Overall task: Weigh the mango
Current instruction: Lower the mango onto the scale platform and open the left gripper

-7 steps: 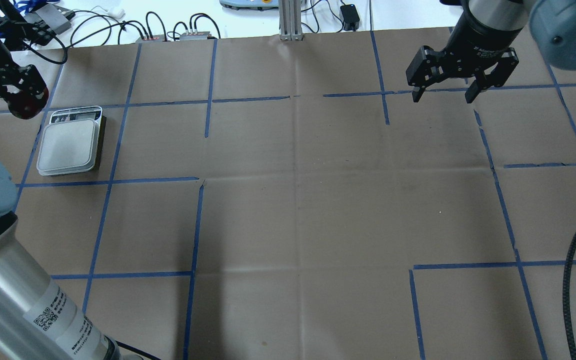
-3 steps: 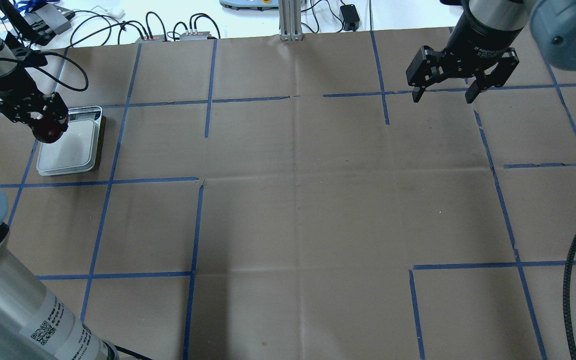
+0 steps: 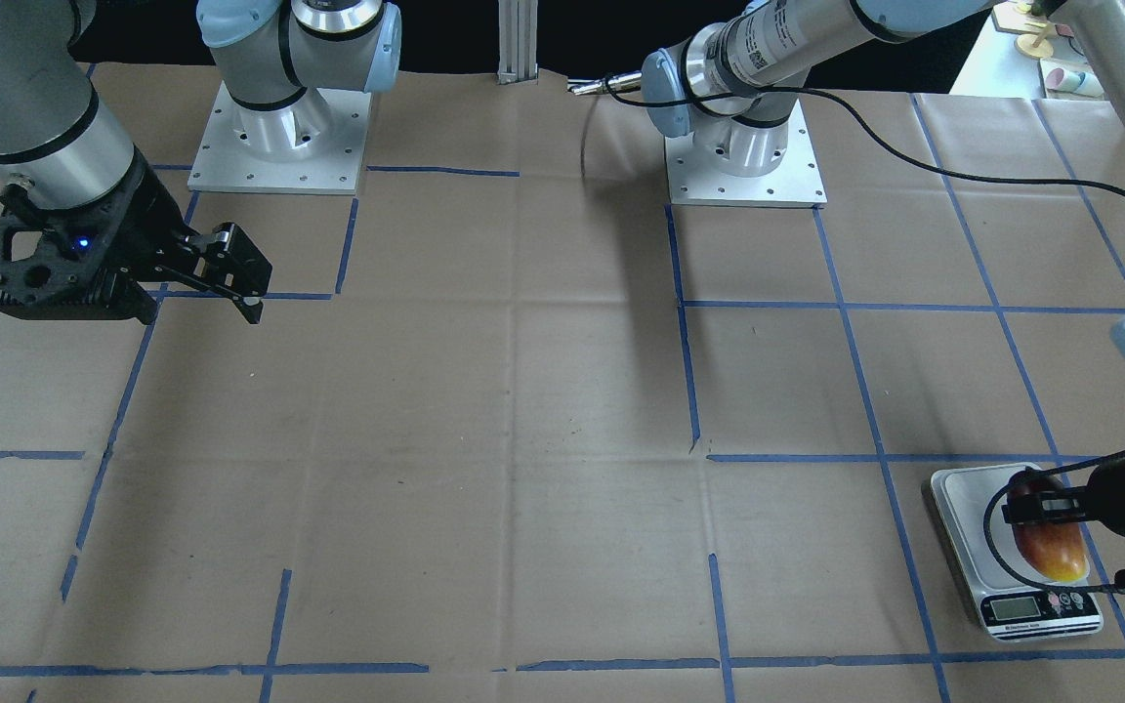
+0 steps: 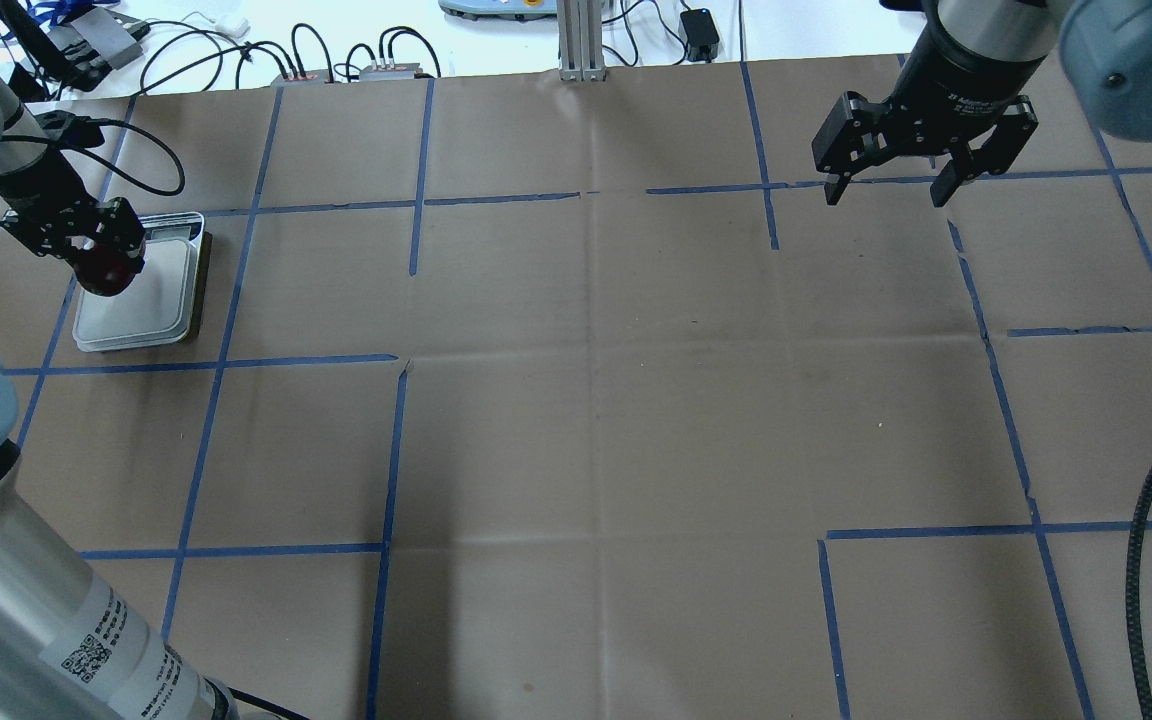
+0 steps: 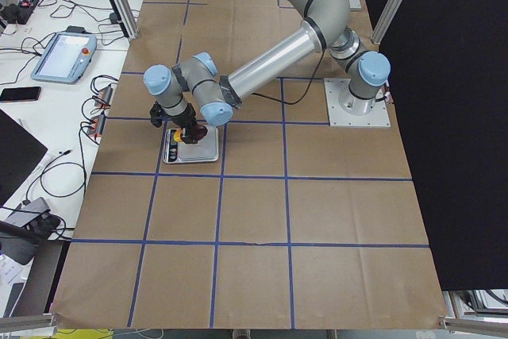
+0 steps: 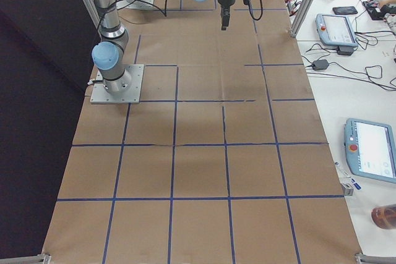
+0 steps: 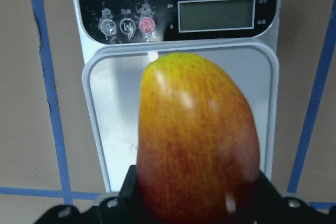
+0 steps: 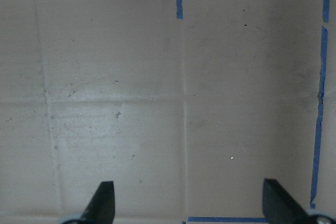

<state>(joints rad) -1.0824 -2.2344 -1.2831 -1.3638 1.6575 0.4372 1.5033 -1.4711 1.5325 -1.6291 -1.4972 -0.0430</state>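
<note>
The mango [image 7: 199, 140] is dark red at the gripped end and orange-yellow at the free end. My left gripper [image 4: 96, 255] is shut on its red end and holds it over the white platform of the scale [image 4: 151, 305]. In the front view the mango [image 3: 1046, 542] lies along the platform, its yellow tip toward the scale's display [image 3: 1017, 610]. I cannot tell whether it touches the platform. The display [image 7: 216, 15] looks blank. My right gripper [image 4: 886, 190] is open and empty above the far right of the table; its fingertips [image 8: 102, 203] frame bare paper.
Brown paper with blue tape lines [image 4: 391, 440] covers the table. Cables and small boxes [image 4: 336, 70] lie along the far edge, beyond the scale. A black cable [image 4: 1136, 560] hangs at the near right. A metal post [image 4: 581, 40] stands at the far middle.
My left gripper has carried the mango from beyond the scale's far-left corner to over its platform, and lower. The right arm has not moved.
</note>
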